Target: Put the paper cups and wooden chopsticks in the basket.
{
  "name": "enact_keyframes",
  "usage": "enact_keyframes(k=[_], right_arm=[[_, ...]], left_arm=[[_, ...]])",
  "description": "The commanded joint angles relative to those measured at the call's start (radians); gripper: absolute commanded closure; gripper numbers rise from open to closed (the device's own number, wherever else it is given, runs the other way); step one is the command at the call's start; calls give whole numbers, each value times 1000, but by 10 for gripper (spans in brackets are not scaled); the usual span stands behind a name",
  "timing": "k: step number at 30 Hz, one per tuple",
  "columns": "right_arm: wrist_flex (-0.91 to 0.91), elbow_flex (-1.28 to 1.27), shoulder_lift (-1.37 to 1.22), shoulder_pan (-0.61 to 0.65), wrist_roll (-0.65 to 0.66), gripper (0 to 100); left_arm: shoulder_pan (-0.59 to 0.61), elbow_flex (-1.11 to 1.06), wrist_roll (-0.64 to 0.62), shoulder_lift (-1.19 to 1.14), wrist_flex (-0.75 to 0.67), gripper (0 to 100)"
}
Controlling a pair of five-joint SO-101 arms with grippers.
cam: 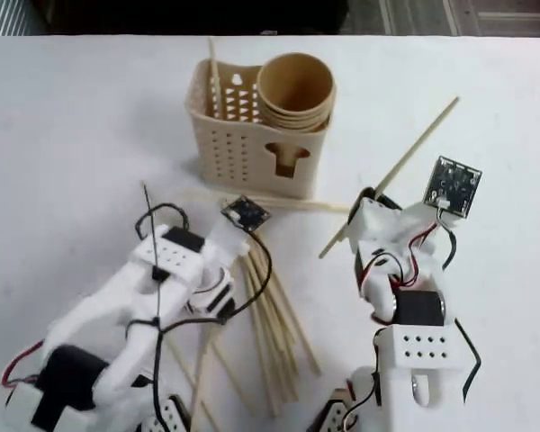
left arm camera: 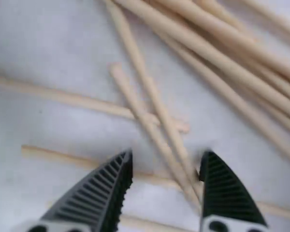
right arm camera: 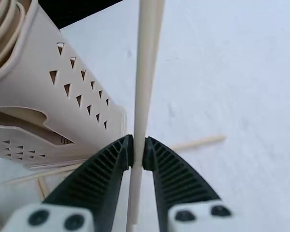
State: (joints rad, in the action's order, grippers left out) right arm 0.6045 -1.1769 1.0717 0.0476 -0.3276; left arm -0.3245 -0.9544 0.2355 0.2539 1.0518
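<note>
L side: L hand (left arm camera: pixel 166 154) open, low over the desk (cam: pixel 63 117), astride two crossed sticks (left arm camera: pixel 154 130) at the edge of the loose chopsticks (cam: pixel 270 333). The pile fans toward the robot, long axes approx. near-far.

Centre: basket (cam: pixel 243 157) w/ cups (cam: pixel 295 85) stacked in its right half and one upright stick (cam: pixel 214 76) in the left half. Poss. more inside, can't tell.

R side: R hand (right arm camera: pixel 137 145) clamped on two chopsticks together (right arm camera: pixel 147 58), gripped toward their lower ends, tops slanting up and off to the right, away from the basket. Basket sits just left of R hand, so R arm is nearer. Sticks likely need tipping upright, then carrying left over the left half.
</note>
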Motion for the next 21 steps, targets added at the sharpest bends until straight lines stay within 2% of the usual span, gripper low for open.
enact_keyframes(k=[1,7,15,21], right_arm=[[-24,9,21,-8,-8,981],[-24,9,21,-8,-8,981],[-24,9,21,-8,-8,981],[-24,9,21,-8,-8,981]], left_arm=[[-12,75,-3,-76,11,863],[-61,81,-2,-99,12,979],[-56,87,2,-79,20,978],[-59,83,2,153,127,978]])
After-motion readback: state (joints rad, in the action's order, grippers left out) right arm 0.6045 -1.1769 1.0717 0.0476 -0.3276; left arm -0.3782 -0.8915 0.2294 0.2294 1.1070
